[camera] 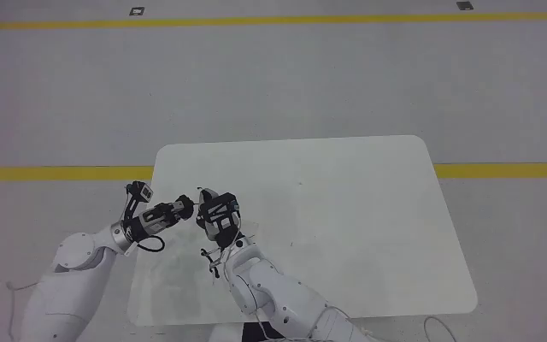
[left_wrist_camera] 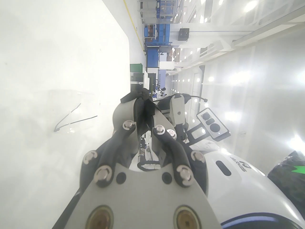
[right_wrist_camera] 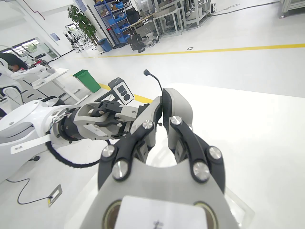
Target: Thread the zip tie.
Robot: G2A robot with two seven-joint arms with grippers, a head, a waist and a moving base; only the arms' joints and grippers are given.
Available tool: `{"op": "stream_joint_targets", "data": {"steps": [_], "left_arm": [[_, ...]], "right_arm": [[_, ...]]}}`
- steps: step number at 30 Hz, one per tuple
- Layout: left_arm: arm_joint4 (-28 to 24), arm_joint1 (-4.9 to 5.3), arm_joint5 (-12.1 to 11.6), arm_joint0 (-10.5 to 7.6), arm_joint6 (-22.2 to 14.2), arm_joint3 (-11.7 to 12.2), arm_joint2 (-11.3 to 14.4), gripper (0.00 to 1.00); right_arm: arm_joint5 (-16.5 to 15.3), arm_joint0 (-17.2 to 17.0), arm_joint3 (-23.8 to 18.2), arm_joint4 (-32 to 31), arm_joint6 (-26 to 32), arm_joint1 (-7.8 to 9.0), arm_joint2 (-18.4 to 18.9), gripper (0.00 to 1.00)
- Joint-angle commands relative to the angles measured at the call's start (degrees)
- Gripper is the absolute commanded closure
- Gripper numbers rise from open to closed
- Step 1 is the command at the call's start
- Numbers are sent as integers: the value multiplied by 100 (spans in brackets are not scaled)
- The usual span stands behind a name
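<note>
White counter (camera: 359,214), hall floor with yellow lines around it; both arms are over its near left part. Right jaws are pressed together, pinching the black tie (right_wrist_camera: 158,82) on its strap, and the head (right_wrist_camera: 146,72) stands free above them, off the counter. Left jaws also look pressed together, tips just beside the right ones; we cannot tell whether the tail sits between them. We see no strap through the head and no closed loop. We therefore judge pick-up done and threading not yet done: the tail has to be lined up with the head slot, pushed through and pulled. A thin dark strip (left_wrist_camera: 83,119) lies flat on the counter, apart from the jaws; we cannot tell if it is a second tie.
</note>
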Motion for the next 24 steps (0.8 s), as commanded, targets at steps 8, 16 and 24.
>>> {"op": "stream_joint_targets", "data": {"steps": [8, 16, 24], "left_arm": [[0, 0, 0, 0, 0, 0, 0, 100], [0, 0, 0, 0, 0, 0, 0, 100], [0, 0, 0, 0, 0, 0, 0, 100]], "right_arm": [[0, 26, 127, -40, 37, -64, 77, 100], [0, 23, 87, -27, -73, -55, 59, 100], [0, -18, -22, -22, -47, 5, 6, 100]]}}
